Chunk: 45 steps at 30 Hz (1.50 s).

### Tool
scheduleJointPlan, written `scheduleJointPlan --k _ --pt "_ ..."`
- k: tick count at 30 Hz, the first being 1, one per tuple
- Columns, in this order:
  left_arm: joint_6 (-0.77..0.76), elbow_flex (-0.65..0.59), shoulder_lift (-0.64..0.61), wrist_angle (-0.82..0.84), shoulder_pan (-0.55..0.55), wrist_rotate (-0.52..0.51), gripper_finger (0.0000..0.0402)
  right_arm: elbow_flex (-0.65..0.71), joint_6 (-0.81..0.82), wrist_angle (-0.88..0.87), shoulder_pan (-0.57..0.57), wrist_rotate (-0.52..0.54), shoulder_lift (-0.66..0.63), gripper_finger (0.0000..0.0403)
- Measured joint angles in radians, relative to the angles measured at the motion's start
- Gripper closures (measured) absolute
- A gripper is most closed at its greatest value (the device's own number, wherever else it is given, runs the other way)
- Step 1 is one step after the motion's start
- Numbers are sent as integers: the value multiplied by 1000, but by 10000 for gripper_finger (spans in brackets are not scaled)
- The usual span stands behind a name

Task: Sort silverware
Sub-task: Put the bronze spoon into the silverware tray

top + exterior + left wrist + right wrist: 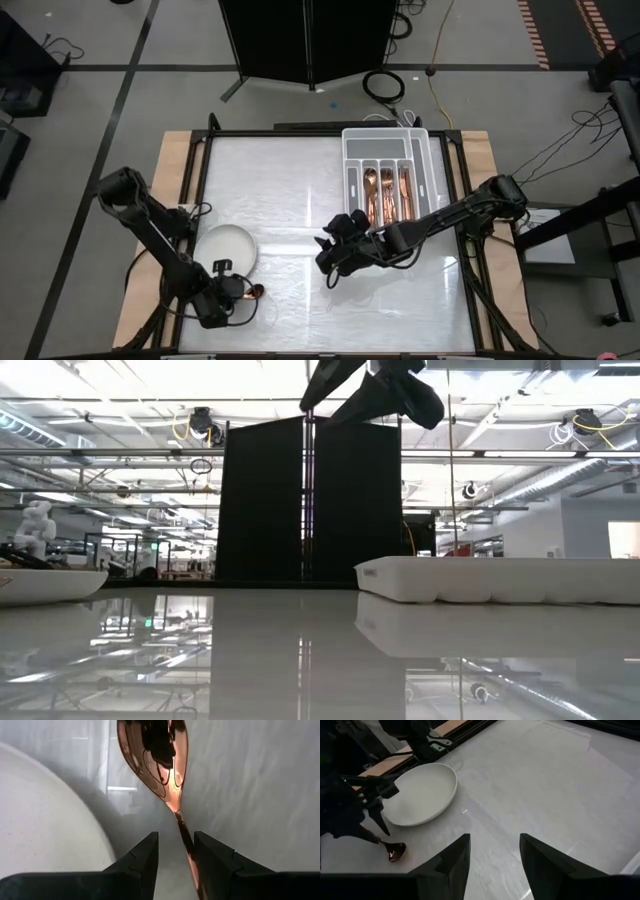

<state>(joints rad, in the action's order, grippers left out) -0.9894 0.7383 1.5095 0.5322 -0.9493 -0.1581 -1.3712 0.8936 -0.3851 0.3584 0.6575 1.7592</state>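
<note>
Left hand reached for a copper spoon beside the plate; right hand waited over mid-table.

The left hand had its parted fingers at the handle of a copper spoon just beside the white plate, near the table's front left corner, bowl pointing away from the fingers. The right hand hung spread and empty over the middle of the table, between the plate and the white compartmented tray, where more copper silverware already lay in its slots. This looked like the pick-up step; next the spoon probably had to travel across to the tray's spoon slot, perhaps by handing it to the right hand.
</note>
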Motion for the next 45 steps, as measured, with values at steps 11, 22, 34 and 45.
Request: scheduleJointPlan --k 11,22,34,45 --pt "-26 -2 44 -19 0 23 287 0 0 8 -19 1 0 241" --pt "28 14 32 -40 29 61 393 0 0 8 -29 -2 0 241" --pt "262 50 -182 -49 73 -314 401 0 0 37 86 12 67 241" --pt "559 41 -511 -270 167 -645 401 1 -435 536 145 186 173 241"
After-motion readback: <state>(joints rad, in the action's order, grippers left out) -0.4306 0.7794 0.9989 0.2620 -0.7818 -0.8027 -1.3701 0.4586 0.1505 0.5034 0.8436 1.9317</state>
